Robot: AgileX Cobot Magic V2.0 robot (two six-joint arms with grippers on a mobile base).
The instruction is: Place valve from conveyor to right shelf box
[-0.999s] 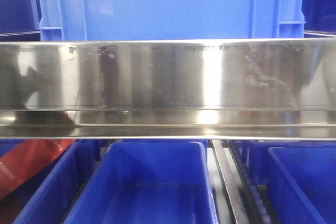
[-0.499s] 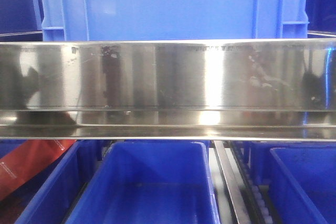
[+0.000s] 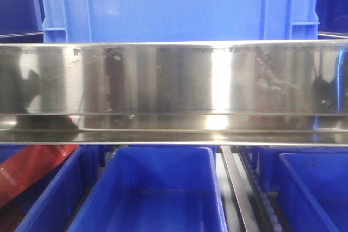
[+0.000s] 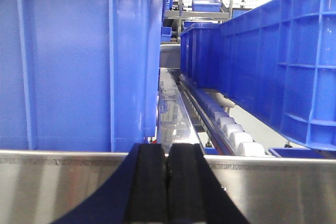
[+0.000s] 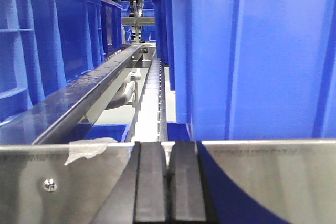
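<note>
No valve shows in any view. My left gripper (image 4: pixel 167 182) is shut, its black pads pressed together with nothing between them, in front of a steel shelf rail (image 4: pixel 63 182). My right gripper (image 5: pixel 168 182) is also shut and empty, in front of the same kind of rail (image 5: pixel 262 182). Neither gripper shows in the front view. A large blue box (image 3: pixel 179 4) stands on the upper shelf behind the steel rail (image 3: pixel 174 80). It fills the left of the left wrist view (image 4: pixel 79 56) and the right of the right wrist view (image 5: pixel 252 51).
Below the rail are open blue bins in the middle (image 3: pixel 157 188) and at the right (image 3: pixel 315 188), with a roller track (image 3: pixel 239 188) between them. A red object (image 3: pixel 27 172) lies at the lower left. More blue boxes (image 4: pixel 273 61) (image 5: pixel 47 45) flank white rollers (image 4: pixel 231 129). Torn tape (image 5: pixel 86 149) sticks to the rail.
The front view has shifted slightly; the large blue box and lower bins sit a little further right in the frame than one second ago.
</note>
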